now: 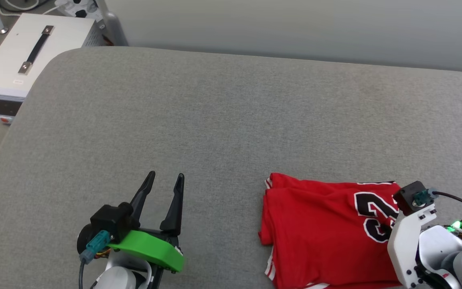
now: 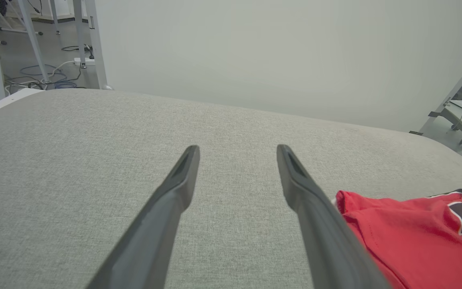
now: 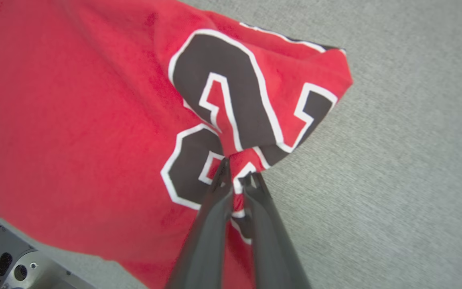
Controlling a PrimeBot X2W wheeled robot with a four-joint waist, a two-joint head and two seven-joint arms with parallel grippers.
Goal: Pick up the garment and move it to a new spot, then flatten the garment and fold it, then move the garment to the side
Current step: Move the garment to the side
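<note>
I read the garment (image 1: pixel 319 228) lying on the tabletop (image 1: pixel 231 120) at the near right. My left hand (image 1: pixel 166 175) is over the near left, well apart from it. My right hand (image 3: pixel 239 173) is at the garment's right edge. A box (image 1: pixel 22 60) stands off the far-left corner.

The left gripper (image 1: pixel 166 175) holds its two dark fingers spread wide apart, while the right gripper (image 3: pixel 237 173) has its fingertips pinched on a fold of shirt (image 3: pixel 74 100) caught between them.
</note>
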